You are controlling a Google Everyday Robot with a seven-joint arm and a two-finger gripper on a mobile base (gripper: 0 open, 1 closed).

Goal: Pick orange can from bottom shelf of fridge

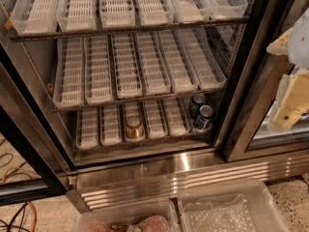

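Orange can (134, 127) stood upright in the bottom shelf's (111, 125) middle lane, near the fridge's (183, 167) front sill, so easily reached; the gripper (292, 99) hung well off right, open or closed I couldn't tell.

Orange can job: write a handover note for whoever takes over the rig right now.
Gripper: at the right edge of the view, in front of the glass door, outside the fridge and far from the can.
Orange can: upright in the middle lane of the bottom shelf, near the front.
Two blue cans stand at the shelf's right end; leave them.
Done: the fridge is open and the can is in plain view.
Left: move the gripper left and down to the middle lane, grasp the can, lift it out.
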